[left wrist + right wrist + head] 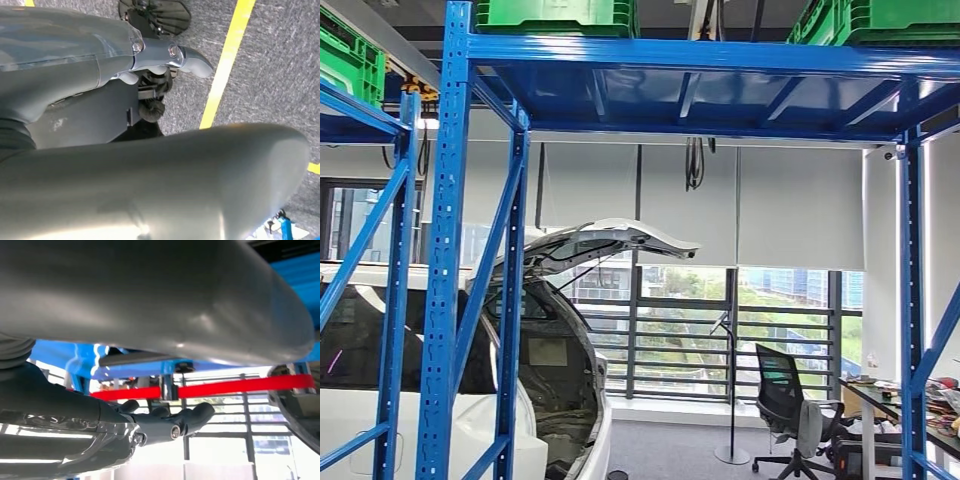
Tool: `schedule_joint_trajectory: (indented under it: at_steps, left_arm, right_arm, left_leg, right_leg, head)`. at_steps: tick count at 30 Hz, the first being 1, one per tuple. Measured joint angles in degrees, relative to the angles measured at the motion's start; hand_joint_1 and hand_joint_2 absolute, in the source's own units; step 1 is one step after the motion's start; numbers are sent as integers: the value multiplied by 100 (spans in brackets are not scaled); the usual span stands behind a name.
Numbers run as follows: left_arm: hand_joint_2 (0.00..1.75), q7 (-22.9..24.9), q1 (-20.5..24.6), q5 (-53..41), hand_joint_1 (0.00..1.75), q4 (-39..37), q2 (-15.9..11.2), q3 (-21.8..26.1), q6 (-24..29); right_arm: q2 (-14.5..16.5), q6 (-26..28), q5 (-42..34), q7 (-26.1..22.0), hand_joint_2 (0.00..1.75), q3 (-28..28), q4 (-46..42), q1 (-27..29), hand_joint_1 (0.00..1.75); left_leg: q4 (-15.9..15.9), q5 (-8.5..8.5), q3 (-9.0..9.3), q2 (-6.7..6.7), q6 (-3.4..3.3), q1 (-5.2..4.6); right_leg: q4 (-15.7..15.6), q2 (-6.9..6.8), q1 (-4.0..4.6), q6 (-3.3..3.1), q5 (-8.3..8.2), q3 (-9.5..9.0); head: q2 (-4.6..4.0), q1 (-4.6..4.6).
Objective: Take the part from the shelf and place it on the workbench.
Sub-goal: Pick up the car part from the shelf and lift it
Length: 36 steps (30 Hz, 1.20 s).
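No part that I can name is visible. In the head view a blue shelf rack (444,250) stands right in front of me, with green crates (554,12) on its top level. In the right wrist view my right hand (151,425) is raised under the blue shelf (294,285). Its fingers (188,419) are stretched out and hold nothing. Beyond them runs a red strip (234,386) with a metal piece (168,387) on it. My left hand (124,75) hangs over the grey floor (271,65), fingers (188,56) straight and empty.
A white car (546,400) with its hatch up stands behind the rack on the left. An office chair (784,400) and a cluttered desk (893,400) are at the right, by the windows. A yellow line (226,60) crosses the floor below me.
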<state>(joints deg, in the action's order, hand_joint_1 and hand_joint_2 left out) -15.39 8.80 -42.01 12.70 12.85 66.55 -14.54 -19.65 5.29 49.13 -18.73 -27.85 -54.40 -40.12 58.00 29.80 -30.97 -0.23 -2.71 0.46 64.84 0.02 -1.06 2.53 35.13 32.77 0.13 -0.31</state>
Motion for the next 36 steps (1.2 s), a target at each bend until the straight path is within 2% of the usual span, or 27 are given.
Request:
schedule_joint_trajectory:
  at_steps: [3, 4, 6, 7, 8, 9, 10, 11, 12, 13, 14, 15, 16, 17, 18, 19, 20, 23, 36]
  left_arm:
    - [0, -2, 0, 0, 0, 0, 1, 0, -1]
    - [0, -5, 0, 0, 0, 0, 1, 0, -2]
    - [0, -22, -7, 0, 0, 0, 2, 0, -4]
    - [0, -32, -10, 0, 0, 0, 2, 0, -4]
    - [0, -45, -10, 0, 0, 0, 2, -1, -3]
    - [0, -57, -7, -1, 0, 0, 5, -2, -1]
    - [0, -68, -2, -2, 0, 0, 9, -3, 1]
    - [0, -74, 1, -3, 0, 0, 12, -4, 4]
    - [0, -71, -1, -4, 0, 0, 15, -4, 7]
    - [0, -63, -7, -4, 0, 0, 15, -4, 10]
    - [0, -55, -16, -4, 0, 0, 15, -4, 14]
    - [0, -48, -24, -4, 0, 0, 15, -4, 18]
    - [0, -46, -29, -4, 0, 0, 15, -4, 21]
    - [0, -46, -30, -3, 0, 0, 15, -4, 22]
    - [0, -44, -30, -2, 0, 0, 15, -5, 22]
    - [0, -40, -25, -1, 0, 0, 15, -5, 22]
    - [0, -35, -22, -1, 0, 0, 15, -6, 22]
    - [0, -22, -20, 0, 0, 0, 15, -5, 23]
    - [0, -11, -7, 9, 0, 0, 22, -7, 16]
  right_arm:
    - [0, 0, 0, 0, 0, 0, 1, 3, 0]
    - [-1, -1, 0, 0, 0, -1, 3, 9, 0]
    - [-2, -5, 1, -1, 0, -2, 9, 43, 0]
    - [-4, -8, 2, -1, 0, -3, 11, 57, 0]
    - [-12, -13, 2, -2, 0, -4, 18, 73, 0]
    - [-22, -16, 1, -3, 0, -1, 17, 75, 0]
    - [-33, -19, 1, -4, 0, 1, 16, 76, 0]
    - [-40, -22, 1, -5, 0, 2, 15, 78, 0]
    - [-43, -22, 2, -6, 0, 2, 9, 78, 0]
    - [-42, -24, 2, -7, 0, -2, 9, 84, 0]
    - [-41, -25, 2, -7, 0, -6, 9, 91, 0]
    - [-41, -26, 2, -7, 0, -8, 9, 96, 0]
    - [-40, -26, 2, -7, 0, -9, 9, 98, 0]
    - [-40, -26, 2, -7, 0, -9, 9, 99, 0]
    - [-39, -27, 2, -7, 0, -11, 11, 95, 0]
    - [-37, -32, 3, -6, 0, -13, 13, 93, 0]
    - [-36, -37, 4, -6, 0, -15, 15, 93, 0]
    - [-35, -46, 3, -7, 0, -14, 16, 102, 0]
    - [-33, -67, 2, -7, 0, -13, 24, 33, 0]
  left_leg:
    - [0, 2, 1, 0, -1, 0]
    - [0, 5, 1, -1, -3, 1]
    - [1, 30, 19, -13, 4, 6]
    - [4, 73, 70, -27, 34, 19]
    - [8, 133, 118, -47, 96, 29]
    - [118, 237, 113, -50, 167, 44]
    - [345, 379, 35, -51, 237, 56]
    - [703, 528, -169, -45, 284, 58]
    - [1159, 674, -442, -33, 297, 62]
    - [1543, 749, -716, -32, 294, 59]
    - [1776, 725, -932, -32, 282, 52]
    - [1778, 572, -1042, -32, 260, 41]
    - [1557, 302, -1043, -32, 228, 25]
    - [1198, -19, -972, -32, 185, 3]
    - [884, -271, -884, -30, 145, -26]
    - [630, -422, -801, -30, 115, -51]
    - [464, -450, -739, -32, 114, -68]
    - [281, -331, -660, -62, 167, -76]
    - [277, -300, -656, -85, 115, -82]
  right_leg:
    - [109, 0, -2, 3, 36, 63]
    - [278, 0, -4, 8, 86, 165]
    - [802, -1, -23, 33, 116, 560]
    - [713, -2, -41, 58, -121, 635]
    - [420, 9, -43, 47, -363, 610]
    - [4, 15, -41, -15, -567, 459]
    - [-391, 19, -33, -89, -733, 297]
    - [-519, 22, -12, -181, -679, 209]
    - [-527, 14, -2, -242, -637, 162]
    - [-527, 10, 14, -261, -607, 131]
    - [-527, 11, 28, -272, -574, 93]
    - [-527, 14, 40, -277, -537, 41]
    - [-526, 19, 48, -277, -491, -26]
    - [-528, 23, 50, -270, -439, -92]
    - [-530, 26, 60, -254, -392, -149]
    - [-533, 33, 61, -230, -358, -181]
    - [-530, 39, 61, -209, -337, -184]
    - [-535, 28, 51, -179, -331, -155]
    - [-632, 10, 50, -131, -349, -201]
  head:
    - [0, 0]
    - [0, 0]
    - [0, 0]
    - [0, 0]
    - [0, 2]
    - [0, 3]
    - [0, 4]
    - [0, 5]
    - [0, 5]
    - [0, 6]
    - [0, 7]
    - [0, 7]
    - [0, 6]
    - [0, 5]
    - [0, 4]
    - [2, 5]
    - [2, 8]
    - [4, 13]
    - [0, 11]
